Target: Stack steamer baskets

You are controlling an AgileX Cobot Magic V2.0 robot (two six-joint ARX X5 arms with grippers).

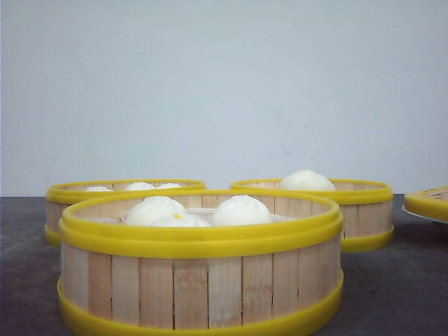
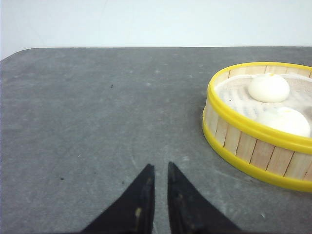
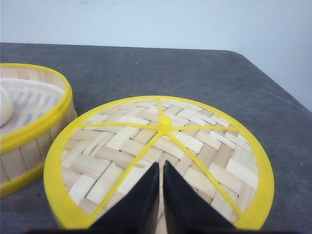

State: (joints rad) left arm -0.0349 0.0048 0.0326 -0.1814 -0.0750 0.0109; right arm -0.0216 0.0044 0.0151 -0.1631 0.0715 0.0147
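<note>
While both pincers (image 2: 161,168) (image 3: 161,165) sit nearly closed and empty, three steamer baskets (image 1: 201,280) hold white buns (image 1: 241,210).

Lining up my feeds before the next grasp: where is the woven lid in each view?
Front view: woven lid cut off at the right edge, beside the right rear basket.
Left wrist view: not in it.
Right wrist view: centre, just beyond the right gripper.
Shared landmark: that basket, apparently the one beside the lid there too.
</note>
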